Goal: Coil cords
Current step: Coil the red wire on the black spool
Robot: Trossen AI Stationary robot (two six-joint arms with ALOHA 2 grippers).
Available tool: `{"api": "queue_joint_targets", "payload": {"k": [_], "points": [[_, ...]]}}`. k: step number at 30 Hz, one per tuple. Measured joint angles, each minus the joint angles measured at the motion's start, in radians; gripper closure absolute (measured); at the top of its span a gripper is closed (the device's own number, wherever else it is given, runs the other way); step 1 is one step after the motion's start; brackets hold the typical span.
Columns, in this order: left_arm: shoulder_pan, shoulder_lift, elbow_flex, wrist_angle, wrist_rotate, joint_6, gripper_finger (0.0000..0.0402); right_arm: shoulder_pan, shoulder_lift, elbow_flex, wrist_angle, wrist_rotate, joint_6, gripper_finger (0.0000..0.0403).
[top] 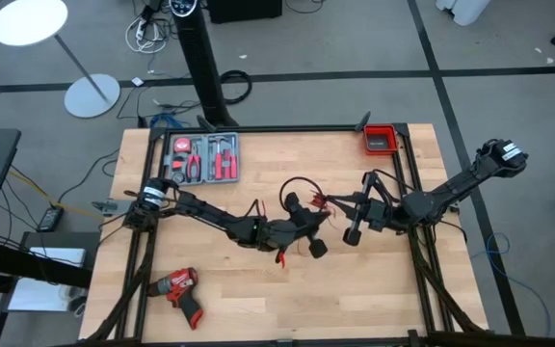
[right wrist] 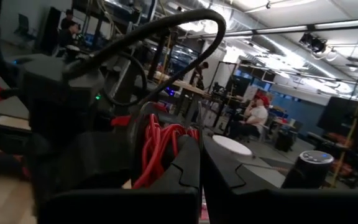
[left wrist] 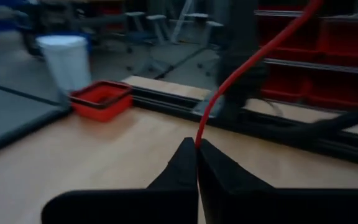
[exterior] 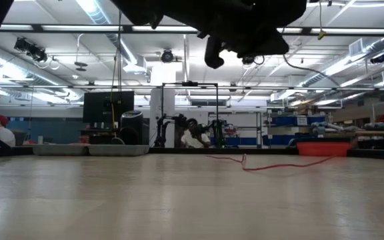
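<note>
Overhead, left to right: left claw (top: 308,229) at mid-desk (top: 355,299), pinched shut on the thin red wire (left wrist: 229,81). Just beside it, right claw (top: 347,205) is closed w/ a red wire bundle against its fingers; whether gripped, can't tell. Black cable (top: 302,185) loops behind them. Likely mid-coil; next wrap needs slack. Front of desk is bare except for a drill; red bin (top: 380,140) sits at far right edge.

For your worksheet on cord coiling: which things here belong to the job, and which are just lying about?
Job:
- thin bright red wire, pinched by the left gripper

Lying about:
- red-and-black power drill
- grey tray of red-handled tools
- small red plastic bin
</note>
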Motion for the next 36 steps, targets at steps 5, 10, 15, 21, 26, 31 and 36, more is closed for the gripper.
{"api": "queue_joint_targets", "payload": {"k": [5,10,15,21,26,31,36], "points": [[-0.014,0.000,0.000,-0.002,-0.140,0.126,0.0401,0.015,0.000,0.000,0.000,-0.015,0.022,0.0403],[-0.057,-0.001,0.000,-0.079,-0.293,0.277,0.0401,0.055,-0.012,0.000,0.006,0.035,-0.040,0.0403],[-0.102,-0.025,0.000,-0.133,-0.492,0.415,0.0401,0.092,-0.035,0.000,0.005,0.056,-0.064,0.0403],[-0.125,-0.078,0.000,-0.126,-0.645,0.582,0.0401,0.117,-0.039,0.000,-0.021,0.055,-0.026,0.0403],[-0.144,-0.119,0.000,-0.126,-0.703,0.683,0.0401,0.120,-0.039,0.000,-0.057,0.055,-0.017,0.0403],[-0.169,-0.159,0.000,-0.122,-0.757,0.769,0.0401,0.111,-0.039,0.000,-0.148,0.066,-0.022,0.0403],[-0.177,-0.183,0.004,-0.118,-0.756,0.768,0.0401,0.086,-0.039,0.000,-0.224,0.072,-0.022,0.0403]]}}
